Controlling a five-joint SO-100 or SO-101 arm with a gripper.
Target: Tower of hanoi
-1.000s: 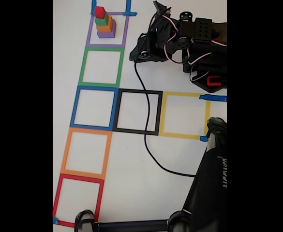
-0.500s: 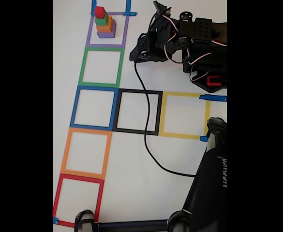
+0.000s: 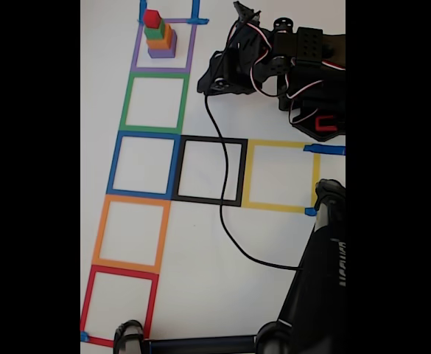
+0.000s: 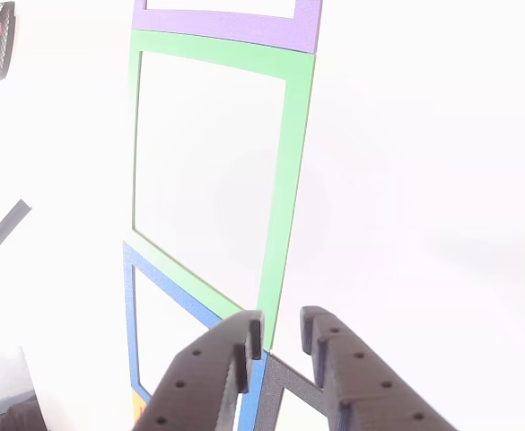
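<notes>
Gripper [image 4: 280,337] first: in the other view its two black fingers sit at six o'clock with only a narrow gap between them, nothing held, tips hanging over the corner where green and blue tape meet.

Sweeping left to right in the fixed view: a column of taped squares, red [image 3: 119,304] at seven o'clock, then orange, blue, green [image 3: 156,102], purple [image 3: 163,46] at eleven o'clock. The block tower [image 3: 158,35] stands upright inside the purple square, purple block at the base, orange, green, red on top, largest lowest as the puzzle wants.

Further right, the black square [image 3: 209,170], the yellow one, and the arm [image 3: 281,66] at one o'clock, well apart from the tower. Looks like the start, with the red top block likely first.
</notes>
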